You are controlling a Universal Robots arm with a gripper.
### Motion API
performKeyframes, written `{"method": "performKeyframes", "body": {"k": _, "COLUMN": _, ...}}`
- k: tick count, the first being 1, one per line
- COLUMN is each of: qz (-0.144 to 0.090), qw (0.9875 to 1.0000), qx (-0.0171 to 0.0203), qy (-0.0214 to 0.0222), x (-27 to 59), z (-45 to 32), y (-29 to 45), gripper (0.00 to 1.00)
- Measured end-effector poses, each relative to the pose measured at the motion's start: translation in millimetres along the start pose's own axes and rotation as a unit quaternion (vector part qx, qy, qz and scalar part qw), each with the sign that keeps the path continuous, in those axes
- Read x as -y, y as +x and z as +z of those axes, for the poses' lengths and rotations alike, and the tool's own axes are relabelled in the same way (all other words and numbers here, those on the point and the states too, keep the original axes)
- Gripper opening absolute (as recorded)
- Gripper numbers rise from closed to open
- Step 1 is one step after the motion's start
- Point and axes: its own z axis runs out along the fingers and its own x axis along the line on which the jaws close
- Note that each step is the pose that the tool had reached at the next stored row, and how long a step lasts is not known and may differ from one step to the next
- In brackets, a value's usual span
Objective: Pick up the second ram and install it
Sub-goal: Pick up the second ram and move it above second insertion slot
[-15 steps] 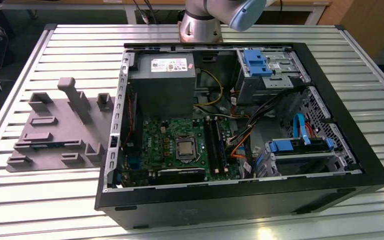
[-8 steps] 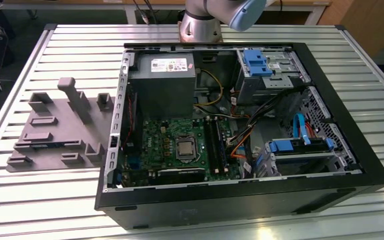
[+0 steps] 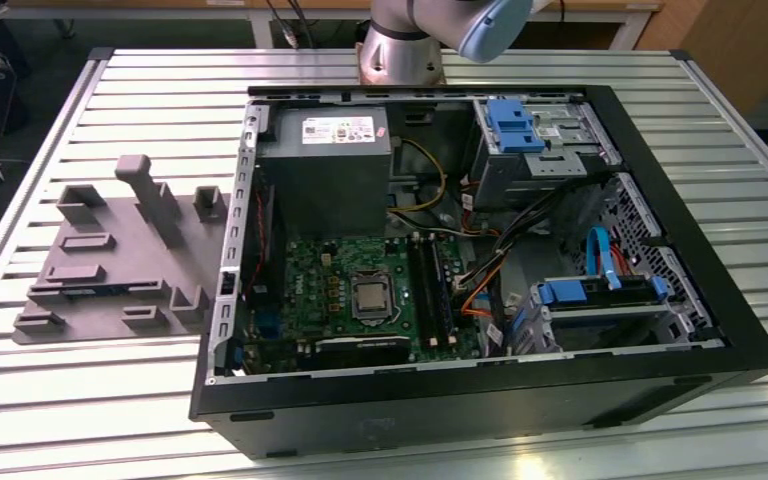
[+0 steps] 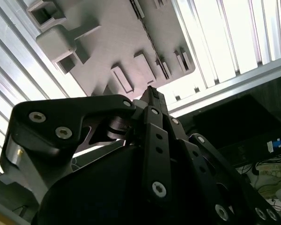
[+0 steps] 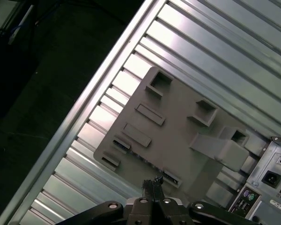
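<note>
**A:** Where's the ram?

**B:** My best guess is the thin dark strip standing on edge in a groove of the grey fixture, seen in the second wrist view. It's too slim to make out any chips. The fixture lies on the slatted surface, just beside the open case, on the exterior view's left.

**A:** And the end effector?

**B:** Clenched, its tips pressed together with nothing between them. It hangs above the fixture, apart from the ram.

**A:** What worries you?

**B:** If it comes down clenched, it would strike the ram's top edge rather than straddle it. An off-centre or skewed grasp could tilt the ram in its groove or let it swing. Inside the case, the slots sit close to the orange cables. A tilted ram could snag those, or meet its slot crooked and jam when pressed.
</note>
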Motion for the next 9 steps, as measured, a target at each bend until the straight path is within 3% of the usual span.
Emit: {"method": "performKeyframes", "body": {"k": 9, "qz": -0.010, "qw": 1.0000, "qx": -0.0003, "qy": -0.0001, "x": 0.0, "z": 0.0, "y": 0.0, "gripper": 0.11}}
